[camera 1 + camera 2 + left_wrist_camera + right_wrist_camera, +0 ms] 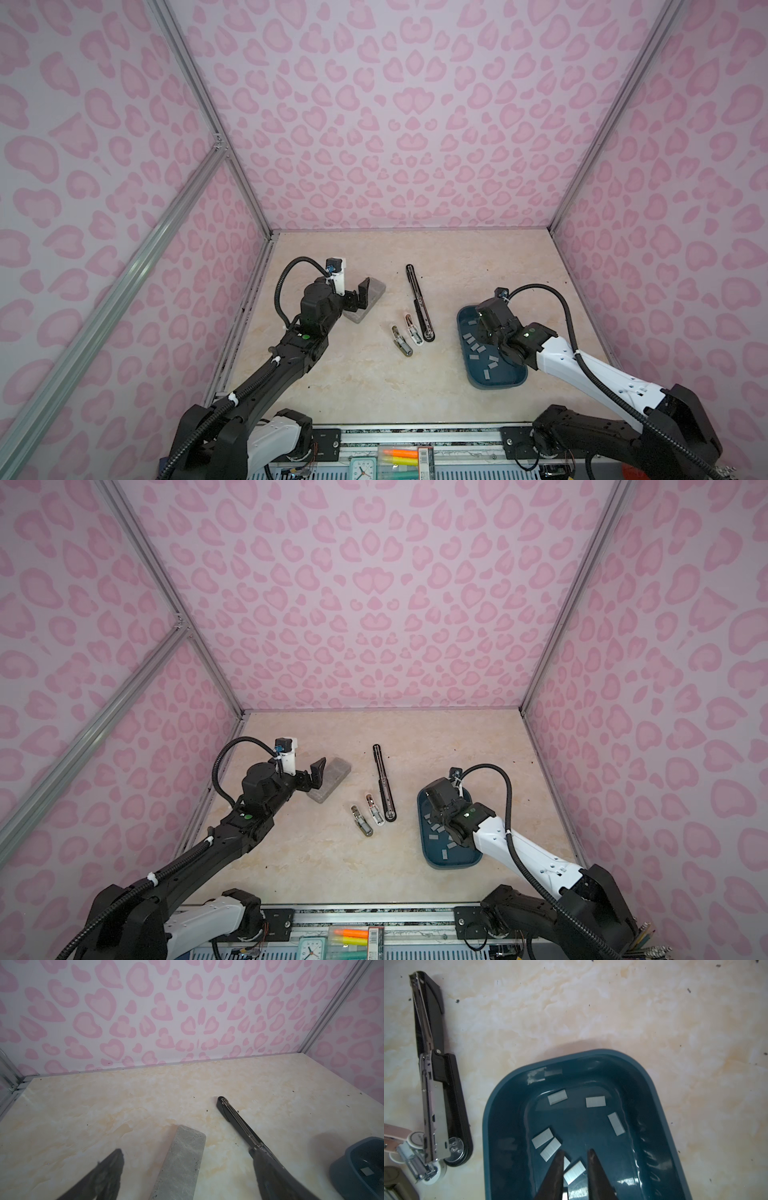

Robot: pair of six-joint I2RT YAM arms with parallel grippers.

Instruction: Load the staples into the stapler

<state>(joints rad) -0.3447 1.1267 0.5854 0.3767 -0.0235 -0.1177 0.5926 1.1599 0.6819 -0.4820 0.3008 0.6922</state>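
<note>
My right hand (575,1150) hovers above the blue tray (500,1105) at the near right of the tabletop (591,1012). Its fingers are narrowly apart, with one strip of the staples (574,1172) lying on the tray floor below them. The other strips lie scattered flat on the tray floor. The stapler (440,1093) lies opened out at mid-tabletop, left of the tray. My left hand (360,296) hangs wide open and empty above the grey block (180,1163) at far left. I judge a strip light, thin and stiff, likely to snap at its glued joints and slick on the glossy floor. It is best pinched gently across its long edges at mid-length.
</note>
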